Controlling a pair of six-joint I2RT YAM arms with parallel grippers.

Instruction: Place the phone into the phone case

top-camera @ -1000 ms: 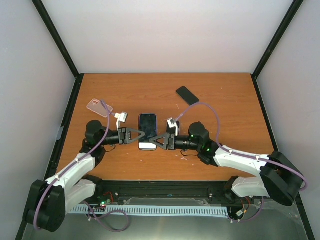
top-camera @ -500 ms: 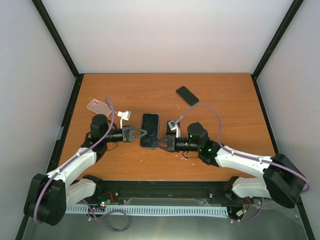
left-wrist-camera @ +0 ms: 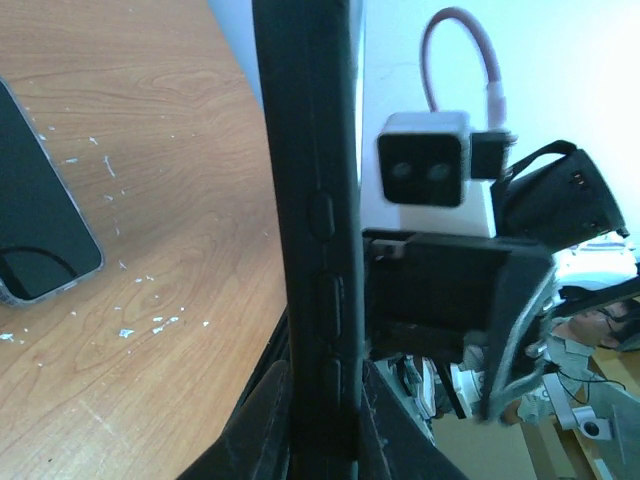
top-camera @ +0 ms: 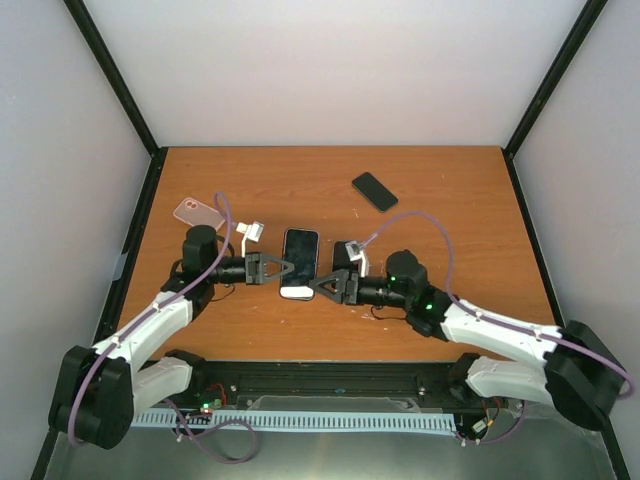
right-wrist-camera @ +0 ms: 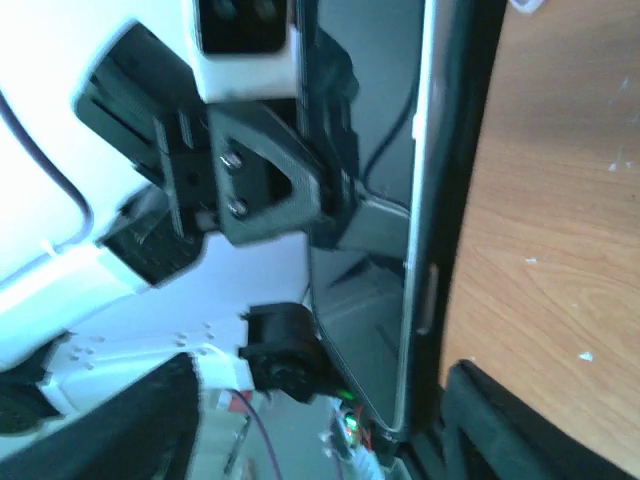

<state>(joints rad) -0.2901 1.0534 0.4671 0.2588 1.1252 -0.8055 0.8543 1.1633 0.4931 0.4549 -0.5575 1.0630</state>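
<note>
Wooden desk (top-camera: 450, 230), centre: left gripper (top-camera: 290, 268) clamps the phone (top-camera: 300, 252) by its left edge. Right gripper (top-camera: 316, 286) stands parted astride its right edge.

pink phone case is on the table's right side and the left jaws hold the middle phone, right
No, the pink phone case lies on the left side of the table, per the top external view; the left jaws do hold the middle phone.

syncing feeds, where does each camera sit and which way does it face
top external: above, behind the bases, looking down on the table; both arms, left end effector shut on the phone
left wrist: on the left arm, facing the phone's edge and right arm; own fingers show
right wrist: facing the phone's screen and left arm; own fingers blurred
shared: all see the phone
</note>
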